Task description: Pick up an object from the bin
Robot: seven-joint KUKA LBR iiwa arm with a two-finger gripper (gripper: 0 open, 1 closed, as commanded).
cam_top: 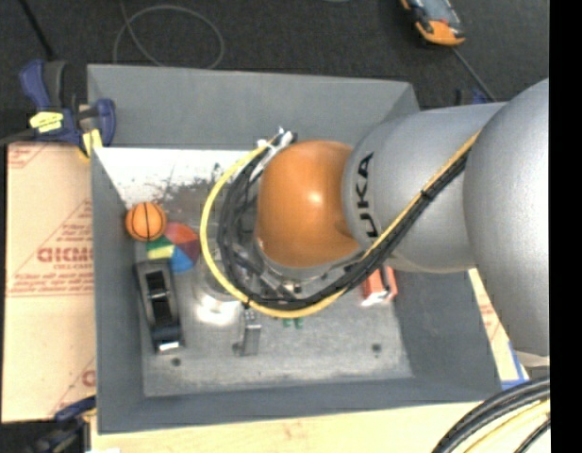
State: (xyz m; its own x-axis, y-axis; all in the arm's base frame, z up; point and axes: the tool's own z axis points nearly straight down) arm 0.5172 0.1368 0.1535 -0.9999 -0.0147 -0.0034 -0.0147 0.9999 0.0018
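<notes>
Gripper [241,291] low at frame centre, under orange cover [300,215]; released or clenched: cannot tell. Nearest candidate: white lump [213,308], just lower left. Advise centring over it, clear of tape dispenser [158,305], before closing.

Black lettering [363,198] is printed on the grey arm housing [432,187], at 3 o'clock from the orange wrist cover [305,201]. It runs vertically. The letters "UKA" are legible; the rest of the word cannot be read.
</notes>
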